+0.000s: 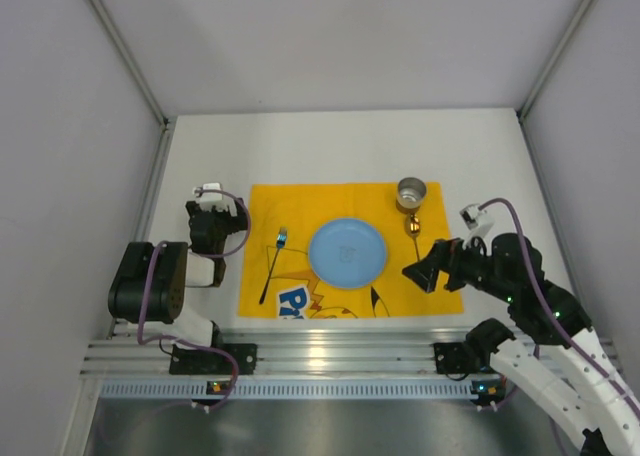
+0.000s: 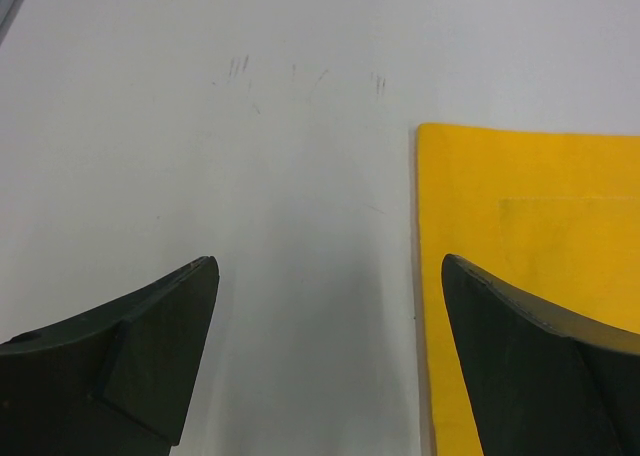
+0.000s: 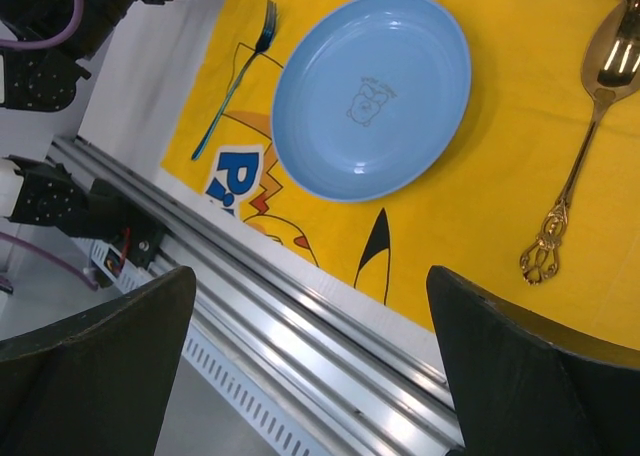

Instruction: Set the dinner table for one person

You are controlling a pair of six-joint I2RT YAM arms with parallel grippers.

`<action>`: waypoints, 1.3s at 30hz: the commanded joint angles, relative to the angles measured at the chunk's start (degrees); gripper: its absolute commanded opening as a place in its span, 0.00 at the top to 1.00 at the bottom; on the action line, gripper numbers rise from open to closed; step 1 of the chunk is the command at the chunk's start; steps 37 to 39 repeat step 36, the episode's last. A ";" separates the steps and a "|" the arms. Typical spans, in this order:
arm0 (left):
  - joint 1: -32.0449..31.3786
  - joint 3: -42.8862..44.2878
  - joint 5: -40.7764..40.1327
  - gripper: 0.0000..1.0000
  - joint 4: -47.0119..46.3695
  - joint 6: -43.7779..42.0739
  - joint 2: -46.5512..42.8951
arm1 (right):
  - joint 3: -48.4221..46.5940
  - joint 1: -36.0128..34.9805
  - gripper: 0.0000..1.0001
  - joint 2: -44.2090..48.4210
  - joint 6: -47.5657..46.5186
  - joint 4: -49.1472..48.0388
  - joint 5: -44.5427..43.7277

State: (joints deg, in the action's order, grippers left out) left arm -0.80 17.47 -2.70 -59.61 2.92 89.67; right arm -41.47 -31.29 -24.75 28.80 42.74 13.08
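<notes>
Lettering is scarce: a bold blue "P" on a white patch sits at the near edge of the yellow cloth placemat (image 1: 290, 201), among black cartoon outlines, and the letters after it cannot be read. The round, glossy, pale blue plate (image 1: 347, 252) has a small printed figure at its centre, with a line of writing over it too small to make out

Each thing is there once: one placemat, one plate, one fork (image 1: 273, 266), one spoon (image 1: 414, 231) and one cup (image 1: 411, 193). The slim bluish metal fork lies left of the plate. The golden spoon, its handle ending in openwork, lies to the right. The round, shiny steel cup stands just beyond the spoon's bowl

The white, flat, rectangular worktop (image 1: 330, 146) lies between grey walls, bounded at the near side by a ribbed aluminium rail (image 1: 340, 356), and carries the placemat near that rail

The left gripper (image 2: 328, 264) is released, with dark jaws apart over bare, faintly scuffed worktop beside the placemat's left edge. The right gripper (image 3: 310, 271) is also spread and empty, above the placemat's near right part
</notes>
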 commanded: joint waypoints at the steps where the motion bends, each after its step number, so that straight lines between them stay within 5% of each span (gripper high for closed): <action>1: 0.36 0.46 1.12 0.01 -3.49 0.25 0.42 | -0.62 -0.26 0.00 -1.25 0.91 -3.45 -2.35; 9: 0.36 0.46 1.12 0.02 -3.49 0.25 0.42 | -15.71 -4.03 0.00 -25.03 -9.98 -4.34 -2.61; 21: 0.36 0.46 1.12 0.01 -3.58 0.25 0.42 | -15.48 -35.58 0.00 -33.77 -3.93 1.10 -41.95; 25: 0.45 0.46 1.12 0.01 -3.49 0.25 0.51 | -15.57 -36.65 0.00 -35.63 -0.85 5.77 -46.39; 39: 0.36 0.46 1.12 0.02 -3.58 0.25 0.33 | -20.75 -36.65 0.00 -39.41 -3.22 -3.45 -45.43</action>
